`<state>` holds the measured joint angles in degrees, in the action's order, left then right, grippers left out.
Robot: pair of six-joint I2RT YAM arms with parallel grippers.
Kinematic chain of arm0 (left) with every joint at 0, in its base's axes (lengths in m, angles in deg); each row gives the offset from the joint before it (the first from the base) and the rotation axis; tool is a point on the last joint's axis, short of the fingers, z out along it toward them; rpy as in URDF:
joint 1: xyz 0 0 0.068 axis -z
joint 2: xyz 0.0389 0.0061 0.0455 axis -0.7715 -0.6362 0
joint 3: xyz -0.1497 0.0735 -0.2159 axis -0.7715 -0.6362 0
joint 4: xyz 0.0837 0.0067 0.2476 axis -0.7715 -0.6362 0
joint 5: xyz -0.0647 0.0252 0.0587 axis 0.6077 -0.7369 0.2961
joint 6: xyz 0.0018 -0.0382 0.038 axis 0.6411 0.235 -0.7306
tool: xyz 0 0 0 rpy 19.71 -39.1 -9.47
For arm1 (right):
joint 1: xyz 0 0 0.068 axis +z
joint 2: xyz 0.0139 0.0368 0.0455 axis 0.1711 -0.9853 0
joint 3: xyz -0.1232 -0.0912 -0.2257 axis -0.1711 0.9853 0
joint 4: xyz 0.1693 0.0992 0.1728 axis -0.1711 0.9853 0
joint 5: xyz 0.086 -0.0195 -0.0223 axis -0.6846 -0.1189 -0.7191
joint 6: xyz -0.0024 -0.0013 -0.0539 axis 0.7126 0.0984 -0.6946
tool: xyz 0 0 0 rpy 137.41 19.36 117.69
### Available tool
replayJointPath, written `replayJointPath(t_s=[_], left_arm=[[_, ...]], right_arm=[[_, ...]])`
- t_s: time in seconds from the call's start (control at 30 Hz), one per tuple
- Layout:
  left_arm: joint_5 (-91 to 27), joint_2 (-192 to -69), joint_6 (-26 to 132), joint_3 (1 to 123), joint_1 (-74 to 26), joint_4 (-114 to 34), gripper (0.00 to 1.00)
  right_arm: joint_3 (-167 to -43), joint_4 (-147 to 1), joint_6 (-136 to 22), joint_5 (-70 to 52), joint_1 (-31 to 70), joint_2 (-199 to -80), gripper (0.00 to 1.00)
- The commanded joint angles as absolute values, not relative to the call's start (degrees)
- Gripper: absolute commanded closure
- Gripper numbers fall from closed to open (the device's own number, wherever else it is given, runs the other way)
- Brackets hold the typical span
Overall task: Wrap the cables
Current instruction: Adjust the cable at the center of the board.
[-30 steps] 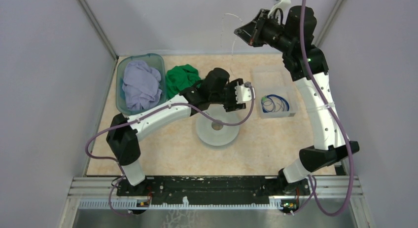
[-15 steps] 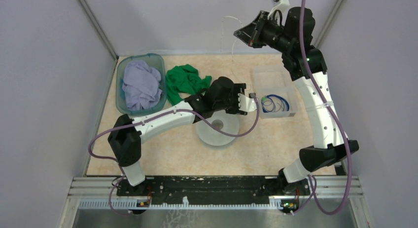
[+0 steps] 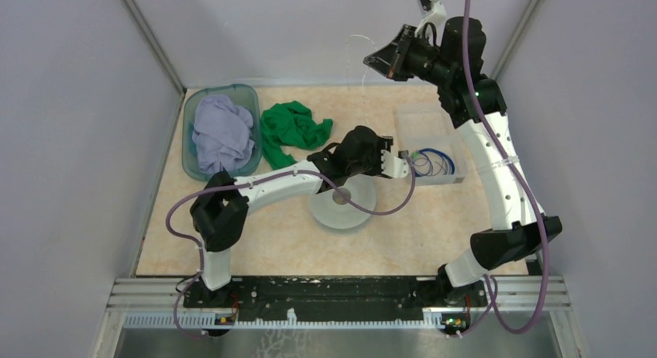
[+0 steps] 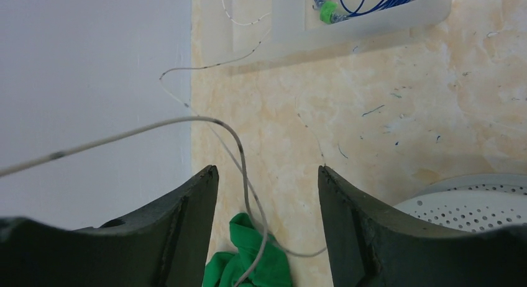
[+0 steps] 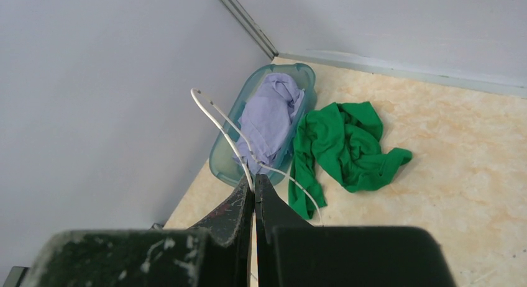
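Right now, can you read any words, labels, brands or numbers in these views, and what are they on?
None readable in any view. The spool, clear tray, blue cable, teal bin, lilac cloth and green cloth carry no visible lettering. The whitish cable has dark bands, not letters.

Lab cell: plain grey enclosure walls

TOP EXTERNAL: you look down from above and behind the arm bases, framing the whole beige marbled tabletop | LEFT WRIST: close over the table, facing past the left gripper toward the clear plastic tray | RIGHT WRIST: high up, looking down past the right gripper | SHARED: crumpled green cloth in all three; thin whitish cable in both wrist views
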<state>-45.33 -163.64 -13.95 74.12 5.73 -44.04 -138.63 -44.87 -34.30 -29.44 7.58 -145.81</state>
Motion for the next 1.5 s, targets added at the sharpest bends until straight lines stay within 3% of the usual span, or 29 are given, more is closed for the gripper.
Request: replayJointPath(t_s=[0.0, 0.3, 0.63, 0.97, 1.27, 1.33, 1.47], left_arm=[[-47.6, -165.8, -15.9, 76.7, 5.9, -39.8, 0.35], [-41.8, -163.8, -10.8, 77.9, 5.9, -46.5, 0.58], [-21.4, -156.1, 1.7, 81.8, 3.4, -61.1, 0.99], [-2.9, -148.5, 15.3, 76.8, -6.0, -57.6, 0.99], [9.0, -142.5, 35.4, 66.9, -17.6, -41.0, 0.99], [10.4, -142.2, 37.0, 66.1, -18.4, -39.9, 1.00], [13.6, -142.3, 41.5, 64.8, -18.9, -37.2, 0.99]], right_arm=[[-139.7, -48.2, -33.8, -30.1, 7.3, -143.7, 1.00], [-139.5, -47.2, -36.0, -28.6, 6.2, -143.5, 1.00], [-136.8, -46.1, -44.4, -21.4, 4.7, -144.1, 1.00], [-129.6, -47.1, -51.8, -22.0, 3.0, -143.6, 1.00], [-118.8, -49.4, -63.3, -33.0, 2.4, -137.9, 0.46], [-115.5, -50.8, -64.8, -37.5, 2.4, -136.5, 0.27], [-112.7, -50.7, -66.7, -44.0, 2.4, -136.9, 0.19]])
